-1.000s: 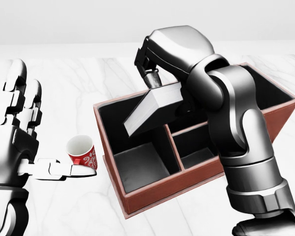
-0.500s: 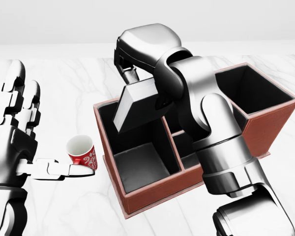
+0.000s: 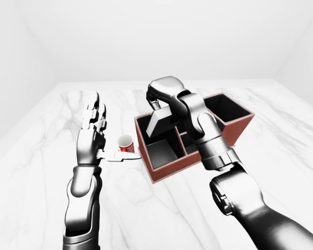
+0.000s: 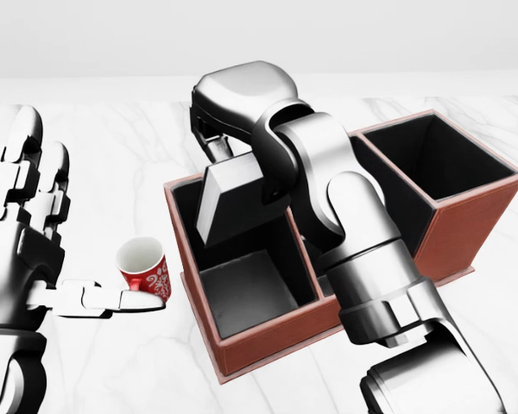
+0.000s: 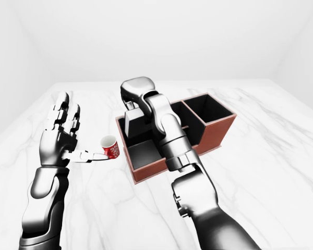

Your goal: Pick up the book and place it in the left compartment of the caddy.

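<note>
The grey book [image 4: 231, 197] hangs tilted, nearly on end, and its lower edge dips inside the left compartment [image 4: 250, 293] of the red-brown caddy [image 4: 272, 338]. My right hand [image 4: 217, 148] is shut on the book's top end, above the caddy's upper left corner. In the head view my right forearm crosses over the middle compartments and hides them. My left hand [image 4: 56, 246] stands open at the left of the view, fingers up, thumb pointing right and apart from the caddy.
A red and white cup [image 4: 145, 267] stands on the white marble table [image 4: 112, 362] just left of the caddy, by my left thumb tip. The caddy's large right compartment [image 4: 427, 155] is open and black inside.
My right arm has swung left with the book, from over the centre divider to over the left compartment. The book has turned more upright and come lower. The left hand and cup have not moved.
</note>
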